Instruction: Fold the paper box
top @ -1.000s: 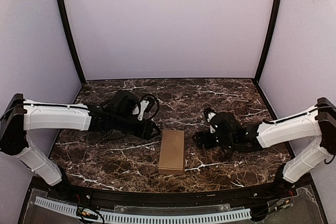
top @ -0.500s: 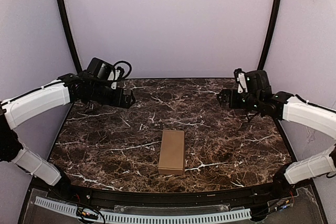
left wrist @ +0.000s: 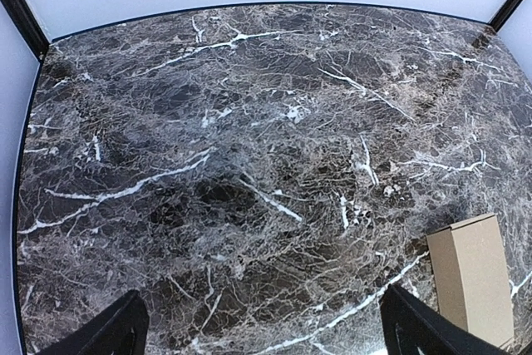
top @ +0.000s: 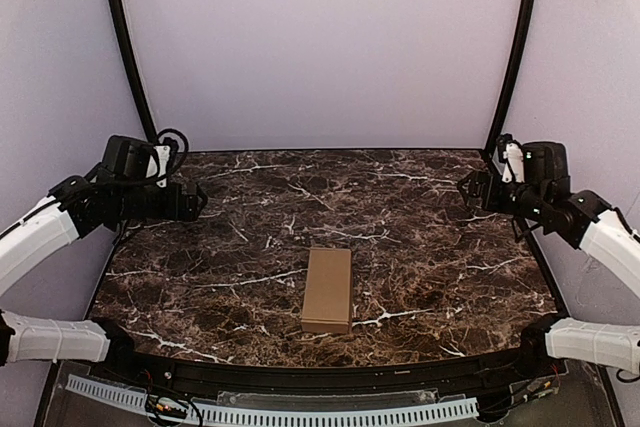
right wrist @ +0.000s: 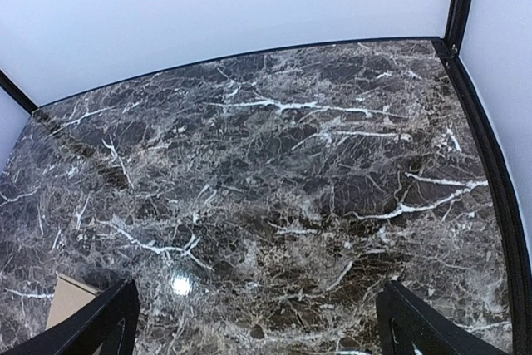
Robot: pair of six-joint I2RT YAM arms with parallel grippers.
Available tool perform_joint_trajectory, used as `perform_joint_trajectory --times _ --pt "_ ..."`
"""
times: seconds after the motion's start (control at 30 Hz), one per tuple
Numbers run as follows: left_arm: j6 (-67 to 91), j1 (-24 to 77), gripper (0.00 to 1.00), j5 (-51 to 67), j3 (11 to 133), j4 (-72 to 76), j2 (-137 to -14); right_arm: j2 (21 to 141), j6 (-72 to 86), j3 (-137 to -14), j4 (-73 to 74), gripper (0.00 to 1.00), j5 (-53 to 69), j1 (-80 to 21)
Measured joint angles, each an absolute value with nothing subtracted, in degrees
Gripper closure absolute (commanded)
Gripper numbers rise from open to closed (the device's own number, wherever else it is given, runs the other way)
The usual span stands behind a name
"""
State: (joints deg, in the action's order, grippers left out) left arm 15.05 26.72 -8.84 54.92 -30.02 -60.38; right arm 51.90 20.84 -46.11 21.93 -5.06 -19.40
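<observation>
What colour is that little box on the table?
Plain brown cardboard; the box shows best in the top external view.

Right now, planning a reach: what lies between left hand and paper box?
Only bare marble table, from left hand to paper box; top view shows it.

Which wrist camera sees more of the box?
The left wrist camera: most of the box lies at its lower right; the right one catches only a corner.
</observation>
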Motion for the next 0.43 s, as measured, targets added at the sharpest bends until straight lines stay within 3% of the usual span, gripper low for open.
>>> perform_joint_trajectory --times 0.43 --pt "14.85 26.72 0.01 -6.42 41.74 -27.24 -41.6 44.75 20.18 -41.25 21.91 0.02 -2.2 -19.38"
